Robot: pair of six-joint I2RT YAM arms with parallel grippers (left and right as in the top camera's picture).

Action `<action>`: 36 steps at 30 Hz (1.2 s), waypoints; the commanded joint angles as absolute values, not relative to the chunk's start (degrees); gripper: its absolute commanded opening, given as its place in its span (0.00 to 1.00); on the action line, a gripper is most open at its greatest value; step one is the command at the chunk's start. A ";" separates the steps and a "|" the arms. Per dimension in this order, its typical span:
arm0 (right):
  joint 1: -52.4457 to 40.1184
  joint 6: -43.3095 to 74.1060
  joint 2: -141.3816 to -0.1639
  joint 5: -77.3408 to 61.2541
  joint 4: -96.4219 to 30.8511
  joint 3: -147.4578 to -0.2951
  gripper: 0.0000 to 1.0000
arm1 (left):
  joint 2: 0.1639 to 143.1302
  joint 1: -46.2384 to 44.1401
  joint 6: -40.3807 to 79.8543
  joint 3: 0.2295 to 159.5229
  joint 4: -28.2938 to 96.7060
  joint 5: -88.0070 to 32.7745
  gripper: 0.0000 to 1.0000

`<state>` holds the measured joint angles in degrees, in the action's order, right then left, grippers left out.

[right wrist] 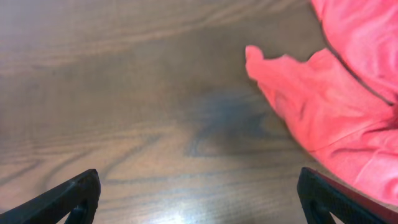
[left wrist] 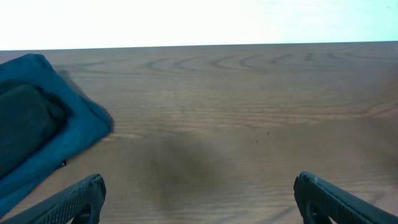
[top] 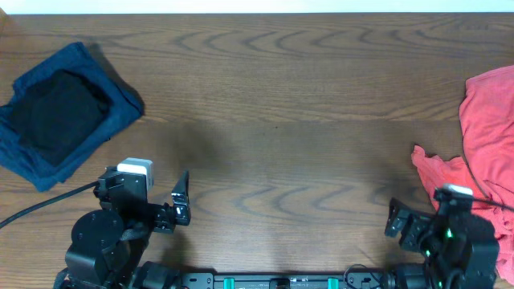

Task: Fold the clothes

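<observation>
A folded black garment (top: pixel 63 114) lies on top of a folded navy blue garment (top: pixel 108 119) at the far left of the table; both show at the left of the left wrist view, the black one (left wrist: pixel 25 121) on the navy one (left wrist: pixel 74 118). A loose coral-red garment (top: pixel 490 136) lies crumpled at the right edge, and fills the right of the right wrist view (right wrist: pixel 336 106). My left gripper (top: pixel 181 201) is open and empty near the front left, right of the stack. My right gripper (top: pixel 395 221) is open and empty at the front right, just left of the coral-red garment.
The brown wooden table (top: pixel 281 120) spans the whole view. A black cable (top: pixel 32 207) runs off the left arm's wrist toward the left edge. The arm bases sit along the front edge.
</observation>
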<state>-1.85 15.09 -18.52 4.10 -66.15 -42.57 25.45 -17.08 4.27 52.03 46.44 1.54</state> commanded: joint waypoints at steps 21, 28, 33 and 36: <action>-1.83 0.64 -0.27 2.02 -0.97 -0.36 0.99 | 25.34 -16.95 4.58 51.59 46.41 1.98 0.98; -1.83 0.75 -0.27 1.04 -4.14 -0.32 0.99 | 25.34 -16.95 4.58 51.59 46.41 2.00 0.98; -1.83 0.78 -0.30 1.06 -4.14 -0.32 0.99 | 25.34 -16.95 4.58 51.59 46.41 1.98 0.98; -1.83 0.78 -0.30 1.06 -4.14 -0.32 0.99 | 25.36 -16.95 4.58 51.59 46.41 2.00 0.98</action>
<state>-1.80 1.85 -0.73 1.45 -3.90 -0.36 25.45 -17.08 4.27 51.88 46.46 1.72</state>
